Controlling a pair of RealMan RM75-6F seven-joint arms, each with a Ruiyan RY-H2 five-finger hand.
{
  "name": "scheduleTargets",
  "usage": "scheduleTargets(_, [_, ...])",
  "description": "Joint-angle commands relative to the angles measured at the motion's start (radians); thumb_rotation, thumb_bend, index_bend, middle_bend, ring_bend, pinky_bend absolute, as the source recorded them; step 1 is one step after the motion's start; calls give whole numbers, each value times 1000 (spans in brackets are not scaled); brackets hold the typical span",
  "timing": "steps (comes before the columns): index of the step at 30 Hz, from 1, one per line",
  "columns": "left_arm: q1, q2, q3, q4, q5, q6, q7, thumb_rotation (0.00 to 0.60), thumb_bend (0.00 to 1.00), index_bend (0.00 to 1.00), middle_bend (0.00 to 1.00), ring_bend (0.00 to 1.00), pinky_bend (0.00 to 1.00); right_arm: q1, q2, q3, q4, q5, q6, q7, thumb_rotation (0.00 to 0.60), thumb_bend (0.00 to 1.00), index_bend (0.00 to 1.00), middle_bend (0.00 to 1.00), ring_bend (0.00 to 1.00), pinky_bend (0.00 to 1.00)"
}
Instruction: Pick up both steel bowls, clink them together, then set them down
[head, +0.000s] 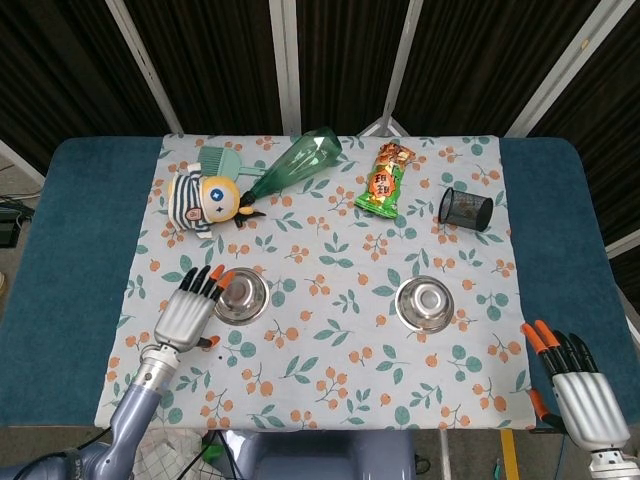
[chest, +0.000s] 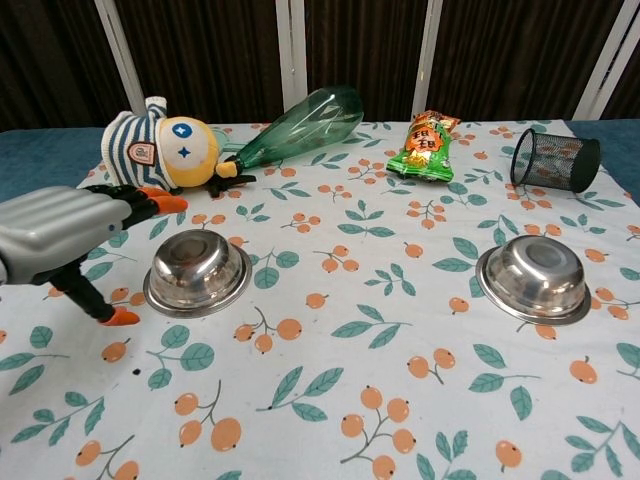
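My left hand (head: 187, 313) hovers spread at nine o'clock of the left bowl (head: 243, 296); my right hand (head: 577, 385), fingers apart, sits well off the right bowl (head: 427, 304).

Table: we see a blue-topped table (head: 70, 230) under a floral cloth (head: 330, 250).
Backdrop: we face dark pleated curtains (head: 210, 60) crossed by pale metal bars (head: 285, 65).
Light: we find it even, soft.

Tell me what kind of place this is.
Probably a robot test bench, not a home: a table under a floral cloth, dark curtains behind, and random props, like a plush toy and bottle.
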Motion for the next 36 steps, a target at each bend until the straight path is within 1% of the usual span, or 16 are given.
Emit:
scheduleTargets(1, [-59,-55,-38,18,-86,-32,63,515,192,0,0,0,84,6,-2,8,-2,14,-8,-1,600,463,0,0,0,0])
scheduleTargets(5, [-104,-96,-58,43,-182,-28,140,515,192,0,0,0,84,13,-1,11,-5,31,-24,-4,600,464,0,0,0,0])
scheduleTargets(10, [-146,-128,-76,83,-262,-35,166,502,192,0,0,0,86,16,2,13,-8,44,-32,-10,600,463,0,0,0,0])
scheduleTargets(14, [-176,-144,-75,111,-303,-47,175,503,192,0,0,0,100,17,2,16,-9,52,-33,-11,600,464,0,0,0,0])
scheduleTargets(19, [-205,-158,-70,132,-342,-40,182,499,192,0,7,0,144,12,8,17,-12,54,-19,-6,600,463,0,0,0,0])
scheduleTargets(22, [-217,-162,-66,139,-363,-34,187,498,194,2,53,0,223,8,11,14,-14,47,-9,-4,600,463,0,0,0,0])
scheduleTargets(24, [-223,-162,-61,140,-372,-29,187,506,200,28,89,10,284,6,12,12,-14,44,-6,-3,600,463,0,0,0,0])
scheduleTargets(25, [-225,-161,-58,139,-375,-26,187,509,204,56,110,21,317,6,12,11,-14,43,-5,-2,600,463,0,0,0,0])
scheduleTargets(28, [-234,-160,-47,140,-382,-15,187,505,208,118,149,68,371,6,14,11,-14,48,-8,1,600,464,0,0,0,0])
scheduleTargets(30, [-241,-163,-44,147,-395,-16,187,501,209,138,181,104,390,6,15,12,-15,50,-7,3,600,464,0,0,0,0])
scheduleTargets(32, [-250,-167,-44,157,-418,-22,188,487,223,170,254,180,422,5,17,12,-16,50,-4,6,600,464,0,0,0,0])
scheduleTargets(33, [-255,-169,-45,162,-427,-24,188,494,231,186,286,210,439,4,18,12,-16,49,-2,7,600,464,0,0,0,0])
scheduleTargets(35, [-263,-171,-43,164,-435,-27,185,559,256,237,373,283,494,4,18,13,-16,50,0,7,600,464,0,0,0,0])
scheduleTargets(36, [-266,-170,-40,161,-434,-27,182,581,263,252,394,299,510,4,18,13,-16,51,0,7,600,464,0,0,0,0])
